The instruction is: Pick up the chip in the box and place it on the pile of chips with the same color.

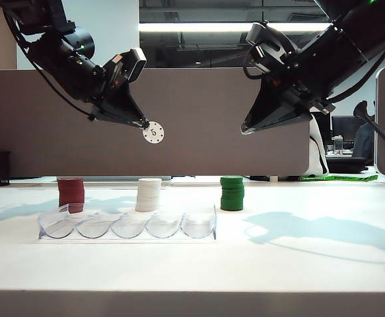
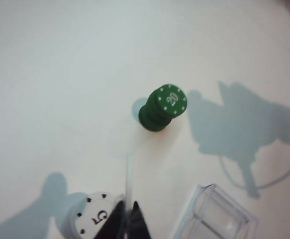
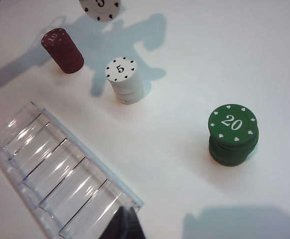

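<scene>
- One chip (image 1: 153, 133) is pinched by its rim at the tip of the left claw (image 1: 144, 125), high above the white pile of chips (image 1: 148, 195); it is judged light, stiff and slippery, so an edge grip suits.
- Below, the box (image 1: 127, 226) lies emptied.
- Right claw (image 1: 246, 128) is held aloft; its jaws are shut.
- Both wrist views show the pile's top "5".

The white "5" chip (image 1: 153, 133) hung in mid-air, upper left of centre in the exterior view, above the short white pile of chips (image 1: 148, 195) standing just behind the long clear five-slot box (image 1: 127, 224) at lower left.
</scene>
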You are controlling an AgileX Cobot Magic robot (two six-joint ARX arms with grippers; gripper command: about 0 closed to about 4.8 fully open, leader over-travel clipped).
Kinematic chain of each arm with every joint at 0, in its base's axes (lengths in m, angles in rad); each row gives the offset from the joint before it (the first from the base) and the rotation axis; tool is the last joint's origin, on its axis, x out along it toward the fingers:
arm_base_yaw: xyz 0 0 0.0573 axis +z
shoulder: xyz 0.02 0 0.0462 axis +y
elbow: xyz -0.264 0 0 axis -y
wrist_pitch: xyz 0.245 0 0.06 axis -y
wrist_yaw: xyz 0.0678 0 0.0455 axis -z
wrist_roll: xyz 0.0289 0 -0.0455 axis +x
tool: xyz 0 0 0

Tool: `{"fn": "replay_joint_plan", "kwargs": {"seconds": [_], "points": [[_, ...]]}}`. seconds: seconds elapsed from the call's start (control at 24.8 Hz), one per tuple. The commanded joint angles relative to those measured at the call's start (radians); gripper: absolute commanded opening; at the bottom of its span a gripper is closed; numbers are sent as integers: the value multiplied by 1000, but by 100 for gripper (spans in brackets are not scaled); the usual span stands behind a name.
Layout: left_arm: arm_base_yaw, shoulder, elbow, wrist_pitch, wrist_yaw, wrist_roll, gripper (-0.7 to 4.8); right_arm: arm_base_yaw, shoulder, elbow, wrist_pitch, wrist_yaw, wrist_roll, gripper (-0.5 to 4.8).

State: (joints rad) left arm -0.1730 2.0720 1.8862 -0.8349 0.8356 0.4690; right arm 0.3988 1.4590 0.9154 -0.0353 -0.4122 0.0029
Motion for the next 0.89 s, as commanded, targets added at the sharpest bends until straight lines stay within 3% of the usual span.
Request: {"fn": "replay_joint_plan", "kwargs": {"seconds": [0.04,0.2,0.28,0.52,0.69,0.89], "points": [[-2,2,5,13,27,-126,-6,0,-5,2,9,-2,-3,-6],[-2,13,5,13,44,-236,-6,0,-5,2,10,-2,-3,-6],[-2,21,5,3,43,-333,-6,0,-5,2,10,-2,-3,-6],[-2,47,5,-23,40,-438,-5,0,-5,2,10,-2,-3,-6],[-2,72,4,-25,42,-550,-6,0,-5,2,10,-2,-3,-6],[-2,82,4,-25,40,-608,-6,0,-5,2,9,-2,-3,-6]]}}
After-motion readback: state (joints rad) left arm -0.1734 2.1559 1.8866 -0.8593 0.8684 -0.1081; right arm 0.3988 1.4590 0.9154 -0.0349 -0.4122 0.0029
